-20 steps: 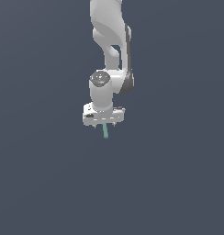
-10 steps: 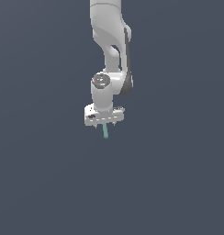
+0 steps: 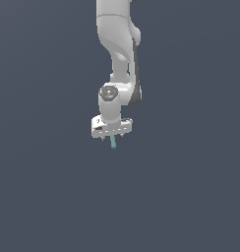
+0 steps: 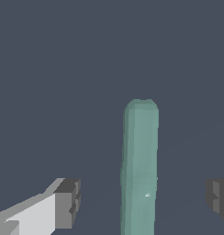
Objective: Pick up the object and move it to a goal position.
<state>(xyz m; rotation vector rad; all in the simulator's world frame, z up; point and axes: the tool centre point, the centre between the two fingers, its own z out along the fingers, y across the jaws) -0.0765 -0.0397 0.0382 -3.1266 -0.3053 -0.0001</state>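
Observation:
The object is a thin teal-green stick [image 4: 140, 165], and it stands between my two fingertips with a gap on each side. My gripper [image 4: 143, 198] is open around it, and neither dark pad [image 4: 68, 202] touches it. In the exterior view, the white gripper [image 3: 111, 134] hangs straight down from the arm. Only the lower end of the stick [image 3: 112, 142] shows beneath it, and the hand hides the rest.
A plain dark grey-blue surface [image 3: 53, 197] fills both views. No other objects, containers or edges show. The white arm [image 3: 117, 44] rises to the top of the exterior view.
The gripper has sunk slightly over the stick. The stick has stayed where it was.

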